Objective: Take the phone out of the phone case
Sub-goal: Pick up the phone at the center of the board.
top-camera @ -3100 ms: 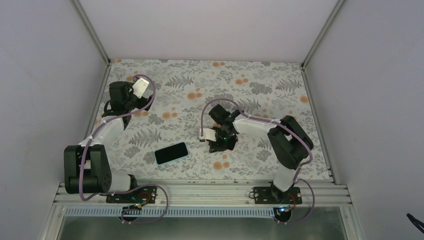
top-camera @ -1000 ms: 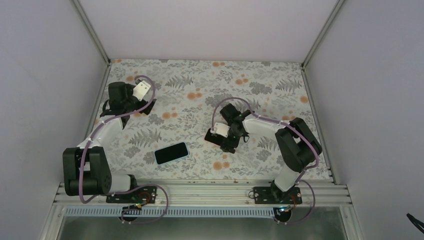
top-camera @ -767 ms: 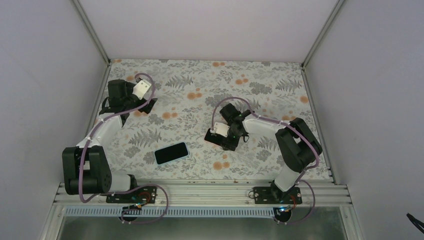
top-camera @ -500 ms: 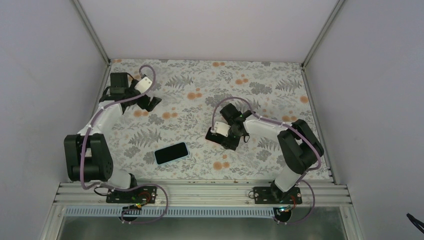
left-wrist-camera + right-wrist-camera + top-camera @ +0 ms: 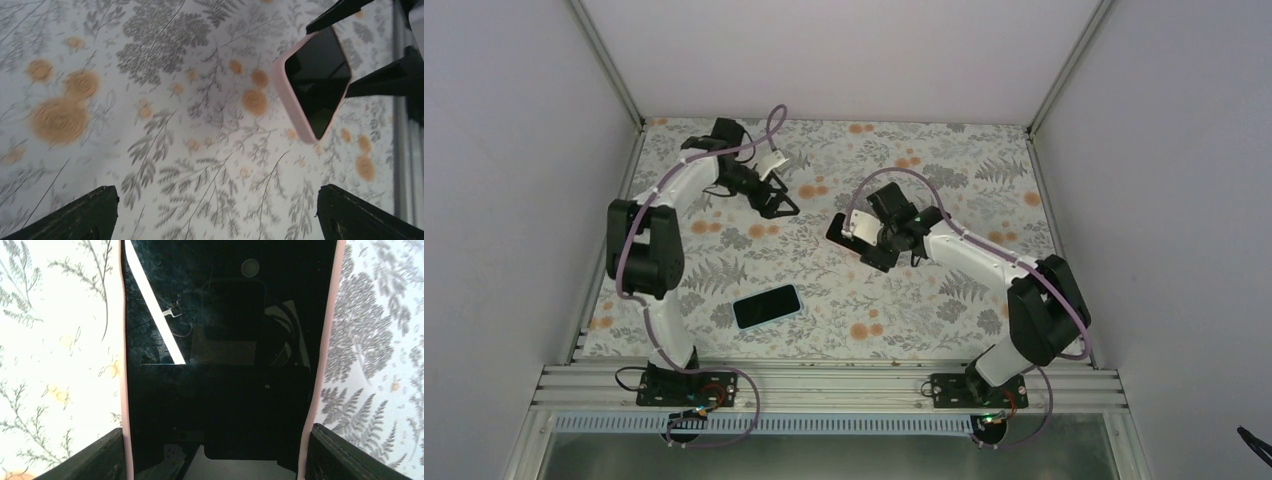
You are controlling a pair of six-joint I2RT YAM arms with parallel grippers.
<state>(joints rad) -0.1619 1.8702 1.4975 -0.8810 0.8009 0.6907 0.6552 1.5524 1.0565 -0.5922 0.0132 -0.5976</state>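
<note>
A phone (image 5: 220,365) with a black screen sits in a pink phone case (image 5: 324,355). My right gripper (image 5: 215,450) is shut on it, one finger against each long pink edge. In the left wrist view the phone (image 5: 320,75) and its case (image 5: 287,95) hang tilted above the flowered cloth between the right arm's dark fingers. From above, my right gripper (image 5: 871,250) is mid-table and the phone barely shows. My left gripper (image 5: 776,205) is at the back, left of the right one, and stands open (image 5: 215,210) with nothing between its fingers.
A second phone (image 5: 766,306), dark screen up with a pale rim, lies on the flowered tablecloth (image 5: 944,310) near the front, left of centre. Grey walls close the table in at the back and both sides. A metal rail (image 5: 824,385) runs along the near edge.
My left arm has swung from the far left edge toward the back middle. My right gripper has shut on the cased phone and moved it up and back.
</note>
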